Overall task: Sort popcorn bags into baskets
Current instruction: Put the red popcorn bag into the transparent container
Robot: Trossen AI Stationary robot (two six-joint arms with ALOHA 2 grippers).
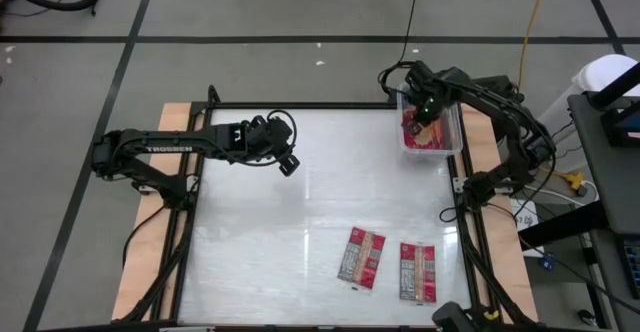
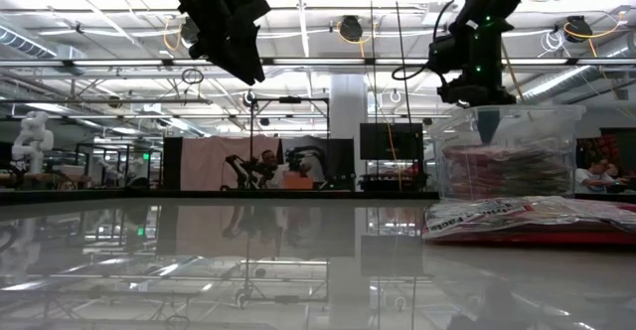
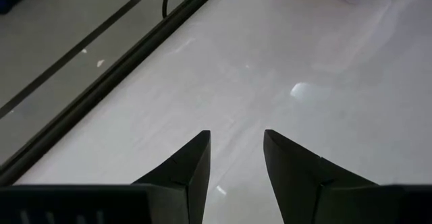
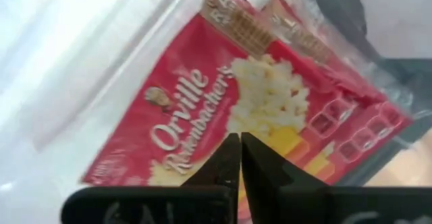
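While the left arm waits out over the bare middle-left of the white table (image 1: 250,232), the right arm reaches into the far right corner, where the clear plastic basket (image 1: 452,148) stands. The right gripper (image 4: 239,158) hangs just above the basket's contents with its two dark fingers pressed together and nothing between them. Directly under it, inside the basket, lies a red Orville Redenbacher's popcorn bag (image 4: 223,109), popcorn picture facing up, on top of a stack of other red packets that shows through the clear wall in the low view.

The left gripper (image 3: 236,158) hovers well above the tabletop, its fingers parted with a gap between them and nothing in it.

Two more popcorn bags remain on the table near the front edge, right of centre: one (image 1: 362,257) tilted slightly, the other (image 1: 417,271) just beside it to the right, both showing a grey-white printed panel. They lie apart from each other and well away from the basket.
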